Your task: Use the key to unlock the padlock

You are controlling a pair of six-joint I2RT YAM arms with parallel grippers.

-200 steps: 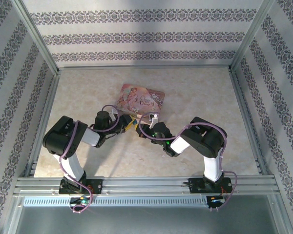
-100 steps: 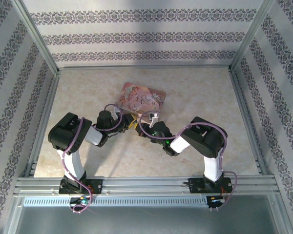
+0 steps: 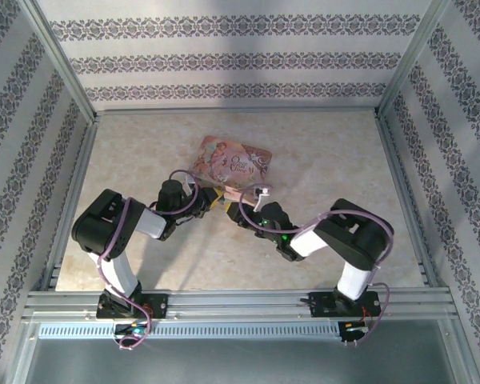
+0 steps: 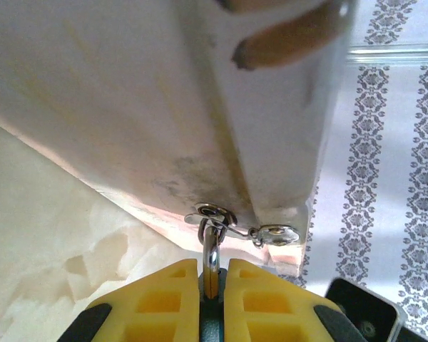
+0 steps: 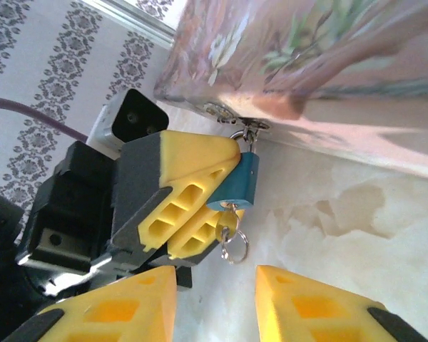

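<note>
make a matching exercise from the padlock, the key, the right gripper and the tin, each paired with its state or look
1 padlock
2 key
3 right gripper
4 tin

a open, holding nothing
b at the padlock's base, ring dangling
c clamped in the left gripper
d pink, with painted pictures

Pairs: 1-c, 2-b, 3-a, 4-d

Lettering on the tin's lid
</note>
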